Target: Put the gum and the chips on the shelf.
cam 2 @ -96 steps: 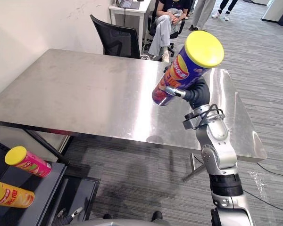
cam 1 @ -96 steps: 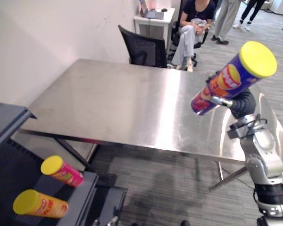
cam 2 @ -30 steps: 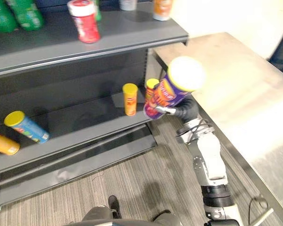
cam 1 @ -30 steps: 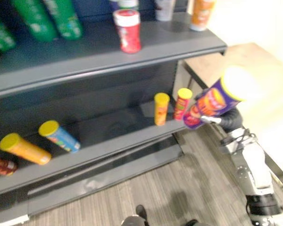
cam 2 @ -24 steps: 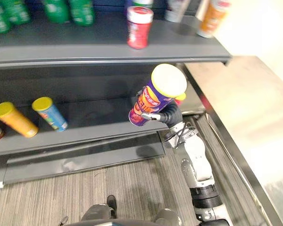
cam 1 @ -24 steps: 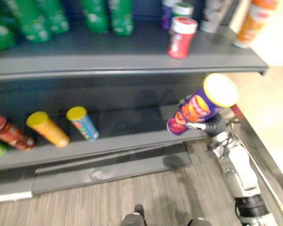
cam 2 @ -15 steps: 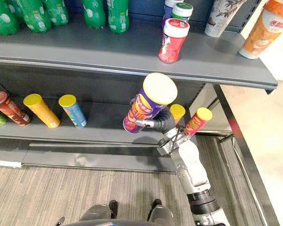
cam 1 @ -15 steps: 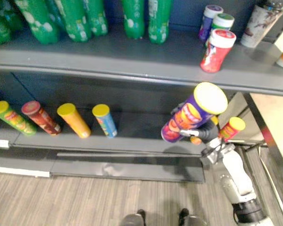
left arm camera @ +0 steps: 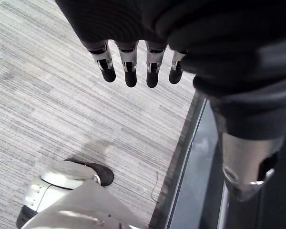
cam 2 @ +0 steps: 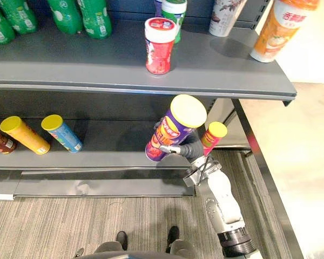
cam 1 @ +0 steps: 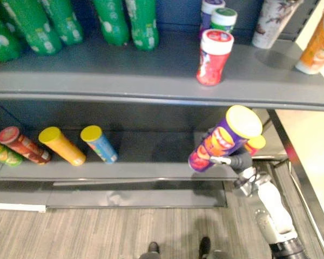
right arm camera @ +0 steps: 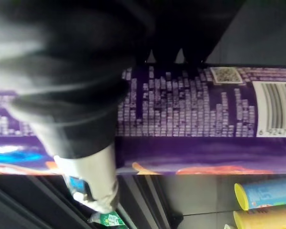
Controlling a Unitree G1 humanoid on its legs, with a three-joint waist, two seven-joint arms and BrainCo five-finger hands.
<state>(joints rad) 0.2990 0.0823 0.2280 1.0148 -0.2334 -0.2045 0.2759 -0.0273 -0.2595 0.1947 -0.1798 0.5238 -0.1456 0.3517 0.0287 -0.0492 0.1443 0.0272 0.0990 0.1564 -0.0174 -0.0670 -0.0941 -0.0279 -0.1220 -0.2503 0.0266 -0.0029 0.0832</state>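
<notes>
Clasping tilted purple chips can, right hand curled round it; left hand hanging relaxed.

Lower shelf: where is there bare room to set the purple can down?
The widest bare stretch of the lower shelf lies between the blue can and the purple can held in the right hand. It is crowded at the left end, from the yellow can outward, and at the right end by the yellow-lidded red can.
</notes>
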